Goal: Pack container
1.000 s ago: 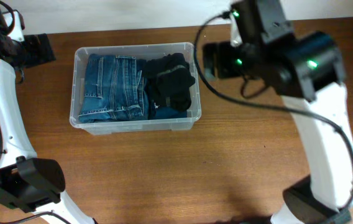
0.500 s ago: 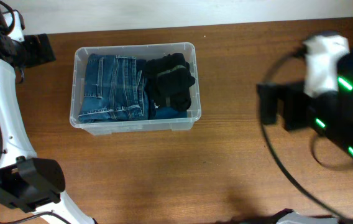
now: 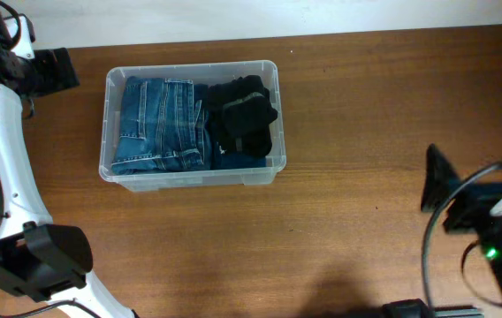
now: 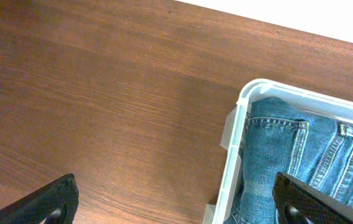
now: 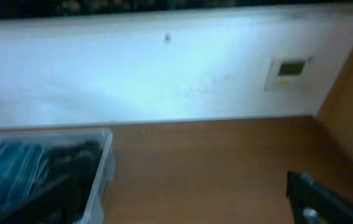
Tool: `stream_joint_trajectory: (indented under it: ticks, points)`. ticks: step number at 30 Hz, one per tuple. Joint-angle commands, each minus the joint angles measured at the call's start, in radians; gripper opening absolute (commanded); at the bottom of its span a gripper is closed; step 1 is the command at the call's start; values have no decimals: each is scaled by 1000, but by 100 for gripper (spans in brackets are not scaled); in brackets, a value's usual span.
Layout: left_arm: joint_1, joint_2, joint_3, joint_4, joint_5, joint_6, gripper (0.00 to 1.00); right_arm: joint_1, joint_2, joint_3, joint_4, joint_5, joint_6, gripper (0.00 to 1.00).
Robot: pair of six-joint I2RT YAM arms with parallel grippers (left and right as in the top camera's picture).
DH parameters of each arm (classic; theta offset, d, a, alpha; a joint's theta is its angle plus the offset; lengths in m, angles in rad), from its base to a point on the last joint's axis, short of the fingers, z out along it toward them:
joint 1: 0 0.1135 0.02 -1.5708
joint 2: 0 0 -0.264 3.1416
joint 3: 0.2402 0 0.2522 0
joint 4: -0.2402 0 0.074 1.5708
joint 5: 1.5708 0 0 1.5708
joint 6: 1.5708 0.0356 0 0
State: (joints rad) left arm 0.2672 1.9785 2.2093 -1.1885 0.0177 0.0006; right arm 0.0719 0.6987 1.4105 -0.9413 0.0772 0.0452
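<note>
The clear plastic container [image 3: 107, 124] stands at the back left of the table. It holds folded blue jeans [image 3: 158, 124] on its left and a black garment [image 3: 244, 117] on its right. My left gripper [image 3: 57, 69] hovers left of the container's back left corner, open and empty. In the left wrist view its fingers [image 4: 52, 202] stand wide apart astride the container's rim [image 4: 237, 124], with the jeans [image 4: 288, 149] inside. My right gripper [image 3: 435, 188] is far right of the container, open and empty. The blurred right wrist view shows both fingers [image 5: 316, 199] and the container [image 5: 102, 165].
The brown wooden table [image 3: 339, 106] ends at a white wall [image 3: 233, 18] at the back. The right wrist view shows the wall with a small white panel [image 5: 288, 71]. The left arm's base [image 3: 34, 261] stands at the front left.
My right arm has swung away from above the container's right end to the front right of the table. The left arm, container and clothes have not moved.
</note>
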Motion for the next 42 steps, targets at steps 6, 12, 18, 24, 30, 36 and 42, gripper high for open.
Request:
stream_joint_trajectory:
  ticks: [6, 12, 18, 24, 30, 36, 42]
  points:
    - [4, 4, -3, -1, -6, 15, 99, -144, -314, -633, 409, -232, -41, 98]
    - [4, 4, -3, -1, -6, 15, 99, -154, -506, -1126, 837, -258, -2, 98]
    - [4, 4, -3, -1, -6, 15, 99, -154, -585, -1293, 959, -249, 4, 98]
    - [4, 4, -3, -1, -6, 15, 99, -154, -620, -1380, 957, -246, 4, 98]
    - [4, 4, -3, -1, -6, 15, 99, -154, -641, -1405, 889, -246, 4, 98]
    - [4, 4, -3, -1, -7, 15, 99, -154, -644, -1405, 876, -201, 4, 99]
    - [4, 4, -3, -1, -6, 15, 99, -153, -642, -1405, 876, -201, 4, 98]
